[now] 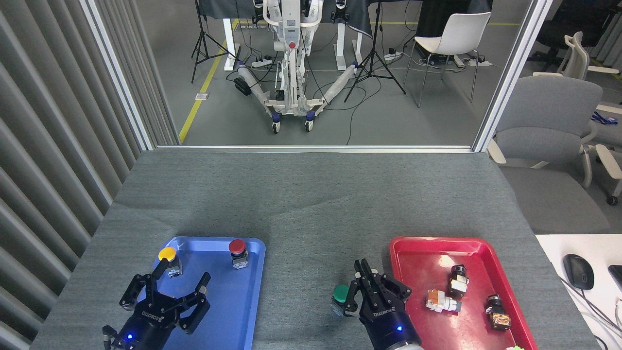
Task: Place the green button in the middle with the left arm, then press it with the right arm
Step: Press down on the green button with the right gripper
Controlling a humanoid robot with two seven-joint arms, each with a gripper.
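Observation:
The green button [341,293] stands upright on the grey cloth [311,218] between the two trays, with nothing holding it. My right gripper [362,273] is shut, its fingers pressed together and pointing away from me. It sits just right of the green cap and overlaps the cap's right edge. My left gripper [183,273] hovers open over the left half of the blue tray [228,301] with nothing between its fingers. One of its fingertips [161,266] partly covers the yellow button [167,254].
A red button [237,247] stands at the back of the blue tray. The red tray [423,262] on the right holds at least four small loose parts. A white desk with a black mouse [578,271] adjoins the table's right side.

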